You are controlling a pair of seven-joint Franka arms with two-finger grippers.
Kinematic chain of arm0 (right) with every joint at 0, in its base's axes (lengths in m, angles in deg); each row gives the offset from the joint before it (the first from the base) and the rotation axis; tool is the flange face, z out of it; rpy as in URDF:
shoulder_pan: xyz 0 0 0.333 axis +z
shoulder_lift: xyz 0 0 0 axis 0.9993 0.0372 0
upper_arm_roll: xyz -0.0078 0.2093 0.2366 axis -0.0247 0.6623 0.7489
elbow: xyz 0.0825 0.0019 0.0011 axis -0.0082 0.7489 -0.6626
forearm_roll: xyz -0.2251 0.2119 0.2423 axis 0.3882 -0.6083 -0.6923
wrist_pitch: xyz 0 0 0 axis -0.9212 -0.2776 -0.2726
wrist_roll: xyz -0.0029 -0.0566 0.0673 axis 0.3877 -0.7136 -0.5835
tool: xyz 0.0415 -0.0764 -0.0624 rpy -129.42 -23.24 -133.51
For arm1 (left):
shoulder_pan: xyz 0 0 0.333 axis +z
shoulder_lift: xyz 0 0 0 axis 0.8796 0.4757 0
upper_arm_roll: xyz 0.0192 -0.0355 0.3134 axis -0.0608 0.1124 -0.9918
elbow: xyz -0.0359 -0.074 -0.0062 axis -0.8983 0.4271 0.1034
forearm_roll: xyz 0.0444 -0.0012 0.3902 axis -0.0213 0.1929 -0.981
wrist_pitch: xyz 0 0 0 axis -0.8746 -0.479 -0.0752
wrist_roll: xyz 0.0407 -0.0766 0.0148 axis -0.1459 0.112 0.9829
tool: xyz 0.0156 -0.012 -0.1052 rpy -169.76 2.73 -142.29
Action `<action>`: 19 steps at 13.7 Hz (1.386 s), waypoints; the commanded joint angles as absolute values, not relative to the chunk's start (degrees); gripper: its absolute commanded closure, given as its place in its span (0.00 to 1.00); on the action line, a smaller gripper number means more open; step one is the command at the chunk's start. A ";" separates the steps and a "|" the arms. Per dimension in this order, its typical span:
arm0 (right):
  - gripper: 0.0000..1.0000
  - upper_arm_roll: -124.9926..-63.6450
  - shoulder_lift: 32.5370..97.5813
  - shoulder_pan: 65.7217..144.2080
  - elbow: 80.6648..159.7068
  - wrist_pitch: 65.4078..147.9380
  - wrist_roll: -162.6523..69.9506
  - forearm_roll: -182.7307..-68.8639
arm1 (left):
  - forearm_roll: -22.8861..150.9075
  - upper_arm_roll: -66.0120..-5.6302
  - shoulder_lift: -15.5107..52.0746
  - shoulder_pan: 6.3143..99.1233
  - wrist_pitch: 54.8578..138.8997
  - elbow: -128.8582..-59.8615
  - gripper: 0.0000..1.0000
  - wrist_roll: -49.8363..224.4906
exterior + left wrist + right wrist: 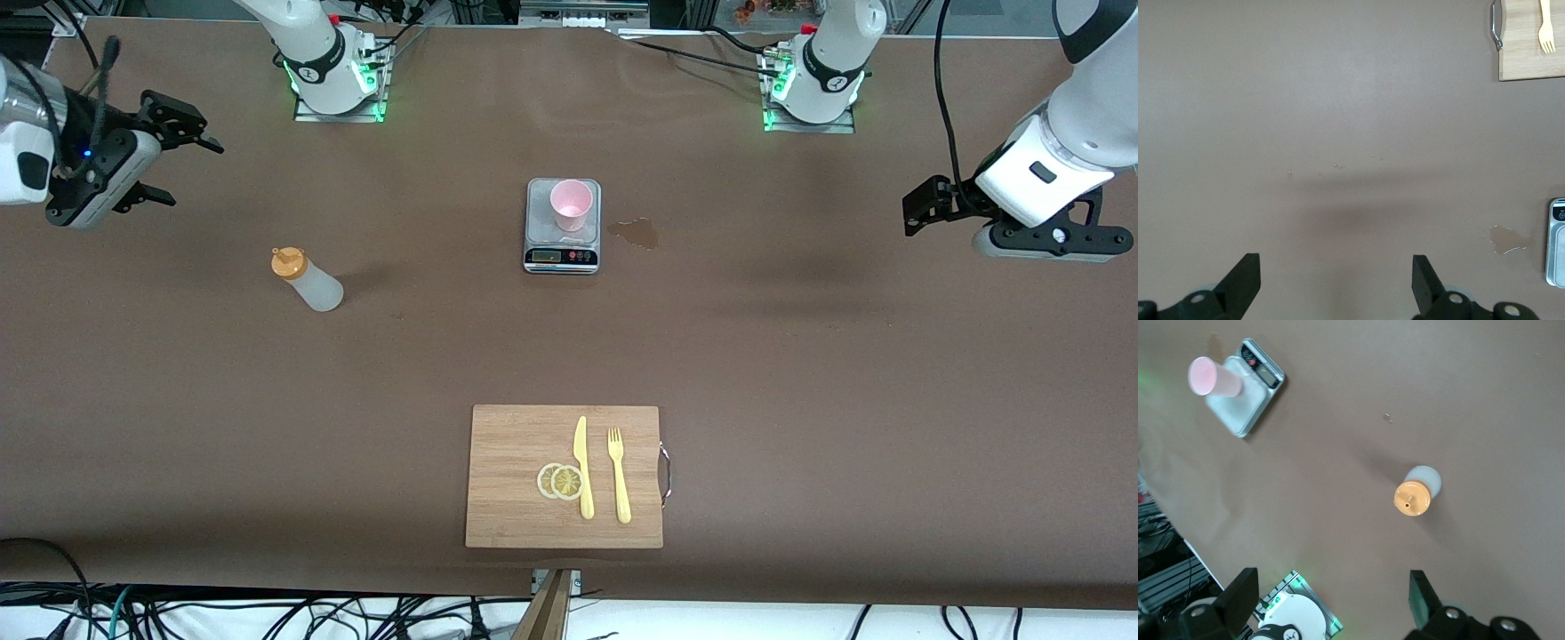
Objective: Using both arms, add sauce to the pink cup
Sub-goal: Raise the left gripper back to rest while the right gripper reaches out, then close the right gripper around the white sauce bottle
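The sauce (307,281) is a whitish squeeze bottle with an orange cap, standing upright on the brown table toward the right arm's end; it also shows in the right wrist view as sauce (1418,493). The pink cup (571,204) stands on a grey kitchen scale (561,255) at mid-table, and the right wrist view shows the pink cup (1211,378) too. My right gripper (190,170) hangs open and empty over the right arm's end, apart from the bottle. My left gripper (912,210) hangs open and empty over the left arm's end of the table.
A wooden cutting board (516,498) lies near the front edge with two lemon slices (560,481), a yellow knife (583,467) and a yellow fork (619,476). A small wet stain (636,233) marks the cloth beside the scale. Both arm bases stand along the back.
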State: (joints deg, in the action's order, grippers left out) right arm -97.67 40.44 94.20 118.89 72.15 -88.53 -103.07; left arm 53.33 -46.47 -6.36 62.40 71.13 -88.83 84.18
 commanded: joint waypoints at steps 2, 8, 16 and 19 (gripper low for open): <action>0.00 -99.85 43.16 89.02 120.48 72.61 -108.76 -109.77 | 53.35 -47.29 -5.41 62.21 71.30 -87.64 0.00 80.26; 0.00 -100.47 51.86 78.92 124.08 73.32 -140.24 -119.35 | 53.35 -47.20 -5.23 62.21 71.30 -87.46 0.00 80.17; 0.00 -100.47 68.12 72.40 124.61 71.91 -176.98 -131.12 | 53.70 -47.03 -5.05 62.03 71.56 -87.37 0.00 80.09; 0.00 -100.47 74.36 71.43 123.48 68.85 -183.52 -134.39 | 53.61 -46.94 -5.05 61.68 71.65 -87.29 0.00 80.09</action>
